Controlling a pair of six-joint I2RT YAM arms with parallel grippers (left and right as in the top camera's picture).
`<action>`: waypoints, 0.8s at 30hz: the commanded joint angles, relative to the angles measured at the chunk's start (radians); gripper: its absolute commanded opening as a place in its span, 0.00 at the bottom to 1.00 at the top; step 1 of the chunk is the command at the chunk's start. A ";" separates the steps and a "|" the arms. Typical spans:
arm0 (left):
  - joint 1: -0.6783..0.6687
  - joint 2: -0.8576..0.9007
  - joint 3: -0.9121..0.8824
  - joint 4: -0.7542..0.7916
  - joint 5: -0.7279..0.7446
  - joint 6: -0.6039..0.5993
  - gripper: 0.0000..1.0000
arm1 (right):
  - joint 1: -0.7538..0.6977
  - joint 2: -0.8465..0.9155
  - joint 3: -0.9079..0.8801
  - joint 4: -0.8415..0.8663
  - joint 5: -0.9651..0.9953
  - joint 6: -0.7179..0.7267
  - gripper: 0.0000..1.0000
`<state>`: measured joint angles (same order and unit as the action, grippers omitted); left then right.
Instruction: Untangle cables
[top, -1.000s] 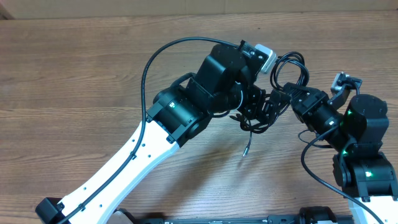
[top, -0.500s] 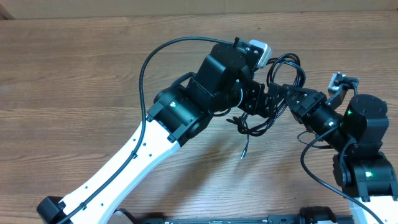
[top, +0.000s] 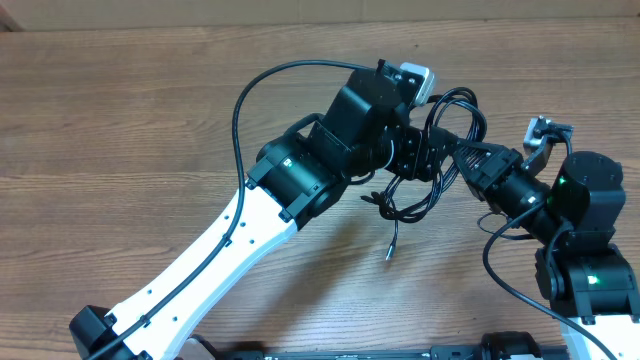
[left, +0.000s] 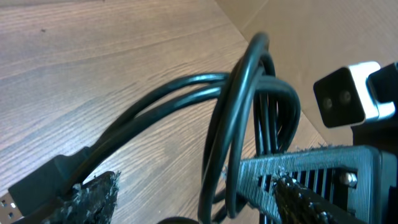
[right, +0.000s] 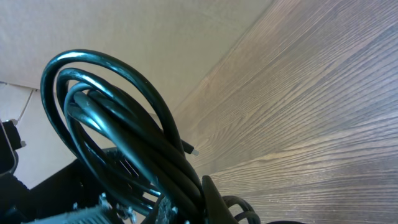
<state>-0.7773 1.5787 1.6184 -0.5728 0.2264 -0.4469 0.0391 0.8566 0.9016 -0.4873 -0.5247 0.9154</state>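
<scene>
Since the earlier frame the left arm (top: 230, 250) has been swung a little to the right. By this the left end effector (top: 420, 162) has been brought closer to the right end effector (top: 468, 160), and the bunch of cables (top: 455, 112) has been shifted slightly leftward with them.

The left end effector is seen with its fingers (left: 96, 193) spread wide. Several black strands of the bunch are passed through the gap between them, and none is shown clamped. A flat plug end (left: 34, 186) is seen just outside one of these fingers; whether it is touched by the finger cannot be told. The white camera housing (left: 345, 93) of the other wrist is seen beyond the far finger.

The right end effector is pressed together on the cables. In the right wrist view a thick sheaf of looped strands is gripped at its tips, and the loops are arched up and away from them.

The bunch is held between the two end effectors, above the bench (top: 120, 120). Its round loops are stood beyond the tips of the right end effector, and a looser tangle is hung just beneath the left end effector. From that tangle a single strand is trailed downward, ended by a small plug tip (top: 389, 253) well below both end effectors. Whether this tip is rested on the bench cannot be told
</scene>
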 joint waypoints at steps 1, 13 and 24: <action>0.006 0.013 0.022 0.025 -0.027 -0.014 0.81 | -0.001 -0.010 0.023 0.015 -0.021 -0.003 0.04; 0.004 0.018 0.023 0.029 -0.024 -0.014 0.64 | -0.001 -0.010 0.023 0.014 -0.058 -0.007 0.04; 0.004 0.018 0.023 0.027 -0.024 -0.014 0.56 | -0.001 -0.010 0.023 0.014 -0.085 -0.029 0.04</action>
<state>-0.7773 1.5852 1.6188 -0.5491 0.2119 -0.4652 0.0391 0.8566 0.9016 -0.4866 -0.5804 0.9066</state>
